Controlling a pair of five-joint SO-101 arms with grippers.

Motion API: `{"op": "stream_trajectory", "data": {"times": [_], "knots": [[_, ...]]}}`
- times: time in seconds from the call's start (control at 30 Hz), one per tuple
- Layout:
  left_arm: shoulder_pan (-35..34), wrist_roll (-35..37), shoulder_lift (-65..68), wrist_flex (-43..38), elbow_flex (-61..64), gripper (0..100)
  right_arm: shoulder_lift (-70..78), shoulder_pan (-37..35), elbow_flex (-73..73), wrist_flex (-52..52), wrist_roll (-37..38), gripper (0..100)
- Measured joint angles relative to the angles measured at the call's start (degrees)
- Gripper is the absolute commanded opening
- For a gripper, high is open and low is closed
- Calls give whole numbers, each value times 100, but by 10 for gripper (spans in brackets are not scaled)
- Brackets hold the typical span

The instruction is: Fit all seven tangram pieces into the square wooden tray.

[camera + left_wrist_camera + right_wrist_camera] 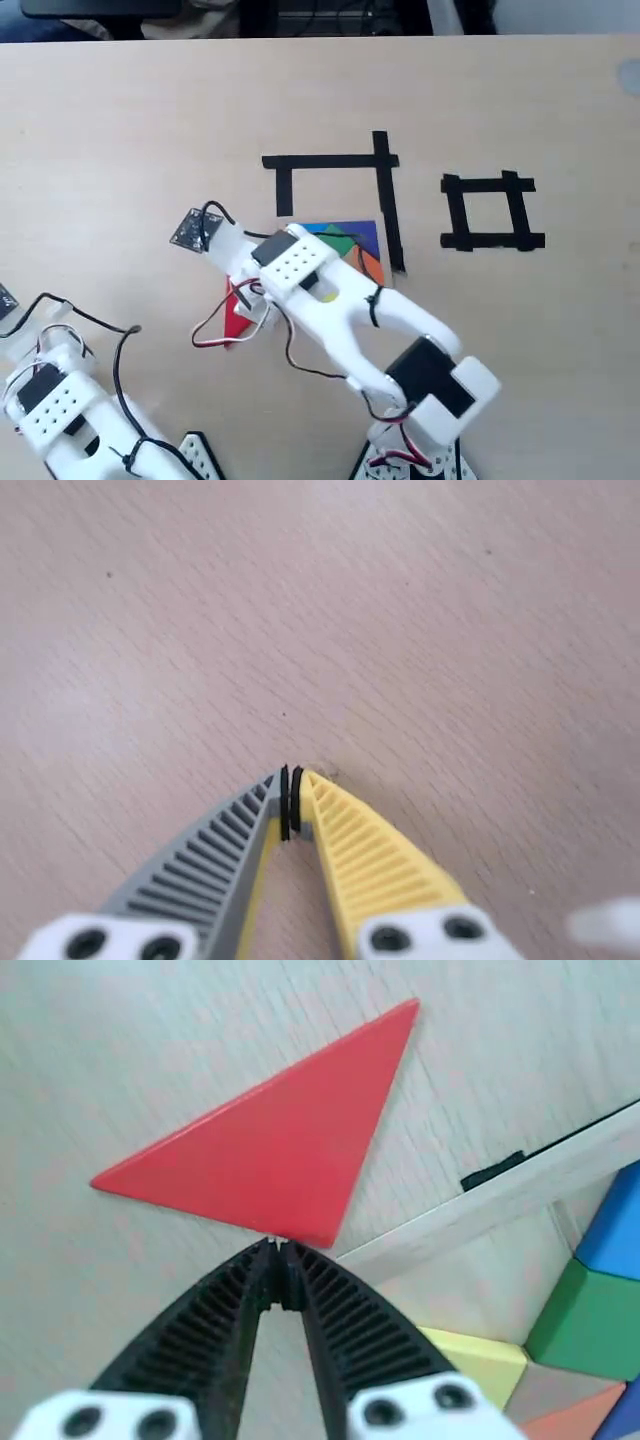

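Right wrist view: my right gripper (278, 1250) has its jaws pressed together with nothing between them. The tips sit at one corner of the red triangle (270, 1155); I cannot tell whether they touch it.

Progress: blue (615, 1220), green (590, 1320), yellow (480, 1355) and orange (570, 1420) pieces lie inside the wooden tray (500, 1200). My arm covers much of the tray from above, so I get no full count. I judge the task well along, with at least the red triangle left to place.

The triangle is thin, smooth and lies flat on the table (400, 600), just outside the tray wall and apart from it.

Left gripper (290, 780): jaws closed on nothing, over bare table well away from the tray.
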Motion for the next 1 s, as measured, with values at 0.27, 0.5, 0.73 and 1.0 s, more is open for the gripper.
{"op": "stream_trajectory", "data": {"times": [0.27, 0.5, 0.73, 1.0], "knots": [[0, 0, 0, 0, 0, 51, 642, 0, -545, 97, -9, 11], [0, 0, 0, 0, 0, 51, 1477, 466, -1749, 413, 281, 11], [0, 0, 0, 0, 0, 51, 1908, 273, -2620, 774, 1609, 11], [0, 0, 0, 0, 0, 51, 1952, 26, -2822, 765, 2400, 11]]}}
